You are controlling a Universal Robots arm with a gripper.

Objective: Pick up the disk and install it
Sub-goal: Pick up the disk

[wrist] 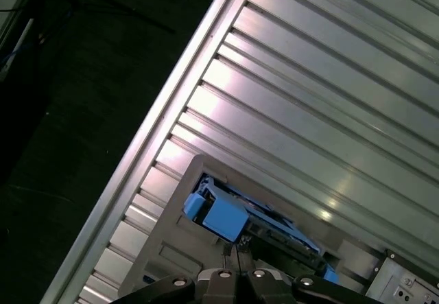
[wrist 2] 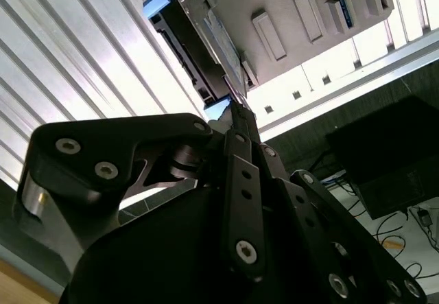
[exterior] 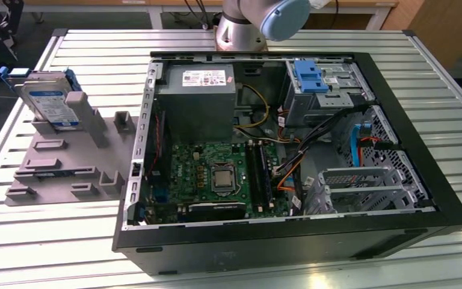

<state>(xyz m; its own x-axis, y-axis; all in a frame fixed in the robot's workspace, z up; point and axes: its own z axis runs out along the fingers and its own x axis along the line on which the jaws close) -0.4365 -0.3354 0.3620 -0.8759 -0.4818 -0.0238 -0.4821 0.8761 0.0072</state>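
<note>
The disk (exterior: 50, 102) stands on edge in a grey holder (exterior: 62, 162) at the exterior view's left, its white-and-blue label facing out and blue rails along its sides. In the second wrist view my gripper (wrist 2: 236, 112) hovers apart from the disk (wrist 2: 195, 36), with its dark fingers meeting at the tips and nothing between them. In the first wrist view the blue end of the disk (wrist: 216, 216) lies just beyond the gripper (wrist: 235, 252). The arm's base (exterior: 243, 27) rises at the far edge of the table.
An open computer case (exterior: 423, 198) takes up the middle of the slatted metal table (exterior: 94, 48). Inside are a grey metal box (exterior: 199, 99), a green board (exterior: 215, 174), cables, a blue bracket (exterior: 307, 75) at the far bay and a metal cage (exterior: 360, 186).
</note>
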